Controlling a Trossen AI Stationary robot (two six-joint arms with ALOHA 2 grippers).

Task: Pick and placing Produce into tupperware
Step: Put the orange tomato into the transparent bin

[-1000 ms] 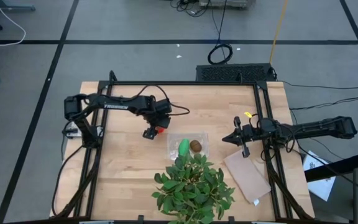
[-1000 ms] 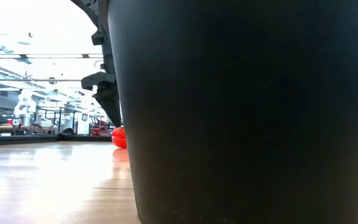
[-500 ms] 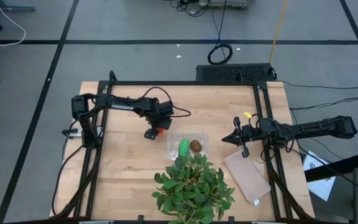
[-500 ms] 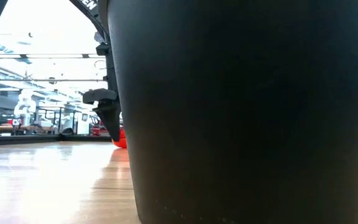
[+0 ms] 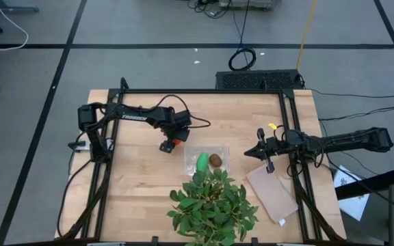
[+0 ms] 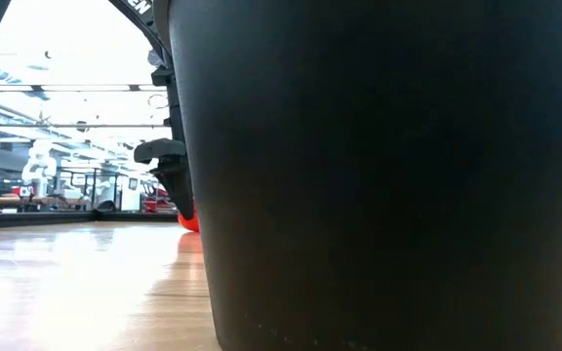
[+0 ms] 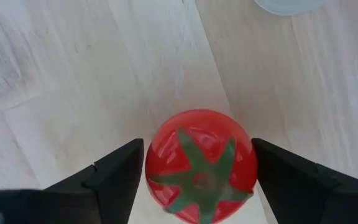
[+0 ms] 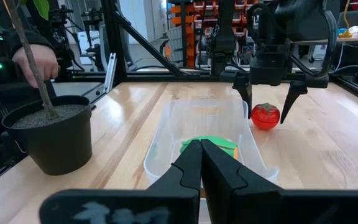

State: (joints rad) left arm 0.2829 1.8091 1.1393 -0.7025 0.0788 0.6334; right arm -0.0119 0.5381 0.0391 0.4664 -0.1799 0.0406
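Red tomato (image 7: 201, 167) sits on the wood between the left gripper (image 5: 169, 145)'s wide-spread fingers, poised for a grab. Beside it, the clear tupperware (image 5: 206, 160) holds 2 pieces already. Farther right, the right gripper (image 5: 262, 154) waits, pinched closed on nothing.

From my remote station: a light wooden desk (image 5: 142, 184); a leafy green plant (image 5: 213, 205) at its near edge, rooted in a black pot (image 8: 50, 132) that fills most of my low view; a flat tan sheet (image 5: 272, 193) right of the plant; black cables (image 5: 241, 58) on the grey floor.
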